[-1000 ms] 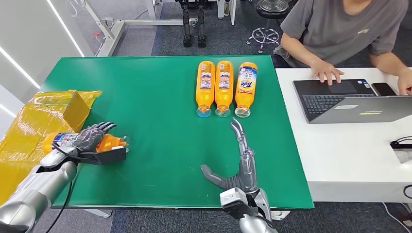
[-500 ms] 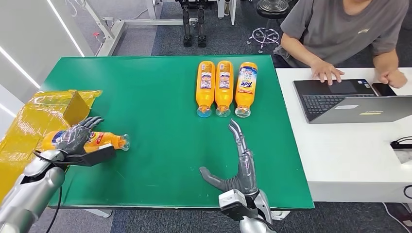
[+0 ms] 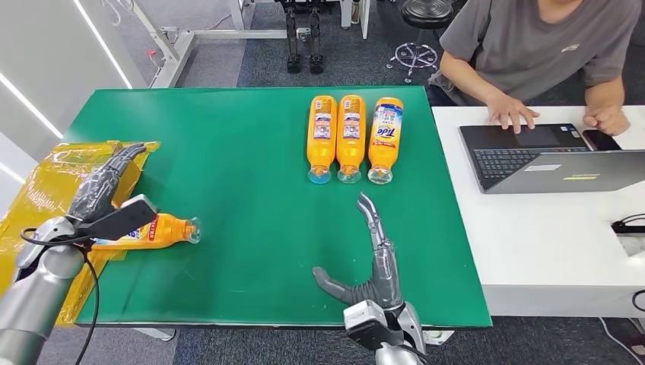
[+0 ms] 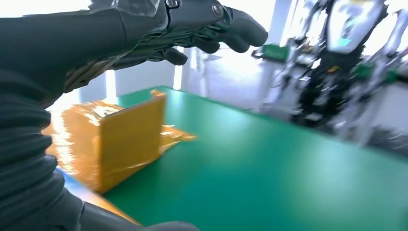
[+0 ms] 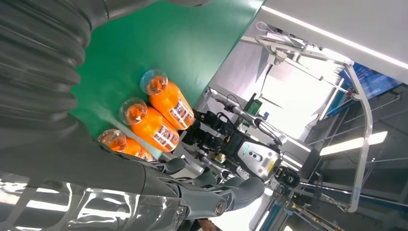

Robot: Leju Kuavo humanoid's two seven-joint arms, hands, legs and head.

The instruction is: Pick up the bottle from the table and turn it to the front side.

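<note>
**Fingers spread and empty on both hands, orange bottle lying loose on the green table**

Fingers (image 3: 106, 179) of the left hand (image 3: 103, 201) are stretched out and apart, holding nothing; the hand is raised above the table's left edge with its thumb reaching out over the base end of the orange bottle (image 3: 156, 230). From the left wrist camera the same fingers (image 4: 211, 29) are extended in the air, with nothing between them and the thumb.

That bottle lies on its side near the left edge of the green table (image 3: 236, 144), at about 8 o'clock from the table's middle. Its clear cap points toward 3 o'clock and its label faces up. Whether the thumb touches it cannot be told.

At 9 o'clock of the bottle, just beside it, sits a yellow box (image 3: 72, 179) wrapped in shiny yellow film, overhanging the table's left edge.

Down at 6 o'clock of the table, the right hand (image 3: 373, 262) is held raised and open, fingers pointing to 12 o'clock and thumb out toward 9 o'clock, gripping nothing.

Just beyond its fingertips, at 1 o'clock of the table, three orange bottles (image 3: 350, 137) lie side by side, touching, with caps pointing to 6 o'clock. The rightmost one shows its front label.

Right of the green table, at 3 o'clock, stands a white table (image 3: 548, 243) with an open laptop (image 3: 548, 156). A person in a grey shirt (image 3: 532, 38) sits behind it with one hand on the keyboard.
</note>
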